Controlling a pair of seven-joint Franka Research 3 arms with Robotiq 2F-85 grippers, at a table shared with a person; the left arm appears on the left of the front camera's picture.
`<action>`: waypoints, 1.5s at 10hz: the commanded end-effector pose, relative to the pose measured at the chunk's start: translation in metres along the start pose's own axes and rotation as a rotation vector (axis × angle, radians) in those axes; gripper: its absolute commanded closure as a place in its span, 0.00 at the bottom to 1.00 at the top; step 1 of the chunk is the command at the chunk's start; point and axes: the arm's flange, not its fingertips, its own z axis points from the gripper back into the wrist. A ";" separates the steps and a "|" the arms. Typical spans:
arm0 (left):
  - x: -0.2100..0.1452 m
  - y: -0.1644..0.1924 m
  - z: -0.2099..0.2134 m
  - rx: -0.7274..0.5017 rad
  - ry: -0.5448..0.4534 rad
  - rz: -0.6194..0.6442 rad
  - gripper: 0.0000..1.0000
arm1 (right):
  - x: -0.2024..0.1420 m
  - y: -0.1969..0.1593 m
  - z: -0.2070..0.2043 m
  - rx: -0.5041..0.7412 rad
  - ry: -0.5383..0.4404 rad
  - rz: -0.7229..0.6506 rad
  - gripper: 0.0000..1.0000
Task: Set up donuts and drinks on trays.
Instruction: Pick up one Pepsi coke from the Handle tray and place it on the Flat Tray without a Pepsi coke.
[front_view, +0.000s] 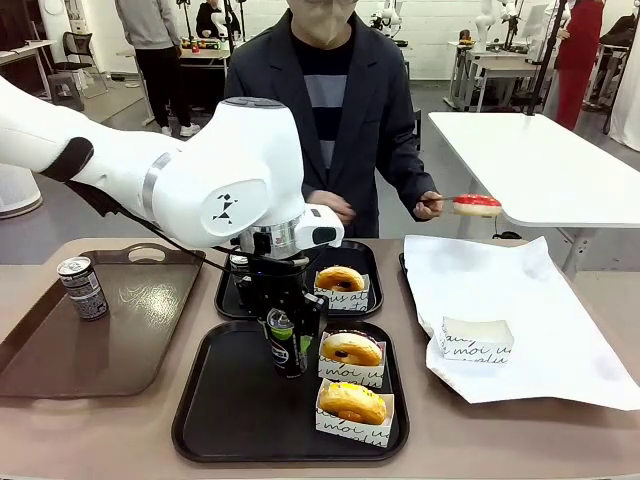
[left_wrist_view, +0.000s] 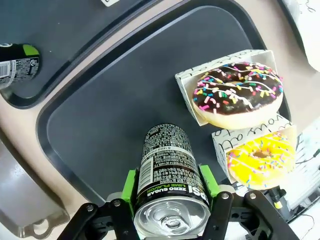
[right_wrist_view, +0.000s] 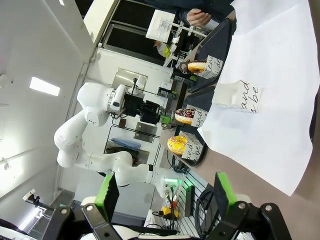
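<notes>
Left gripper pointing down, jaws clamped, right gripper jaws apart

Black Pepsi can with green rim, sprinkled chocolate-topped donut, yellow-iced donut, matte black square tray.

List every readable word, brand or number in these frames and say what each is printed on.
"ZERO SUGAR" and "LIME FLAVOUR": Pepsi can held in the left gripper.
"moi": empty white paper box on the paper sheet.
"and be": same box in the right wrist view.
Fine print on the can: too small to read.
</notes>
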 end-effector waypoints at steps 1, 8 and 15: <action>-0.020 0.012 0.005 -0.034 -0.004 -0.026 0.41 | -0.002 0.001 0.000 0.010 -0.003 0.014 0.00; -0.023 0.020 -0.017 0.040 0.040 -0.028 0.41 | -0.002 0.001 0.000 0.010 -0.003 0.014 0.00; -0.017 0.021 -0.027 0.077 0.078 -0.013 0.00 | -0.002 0.001 0.000 0.010 -0.003 0.014 0.00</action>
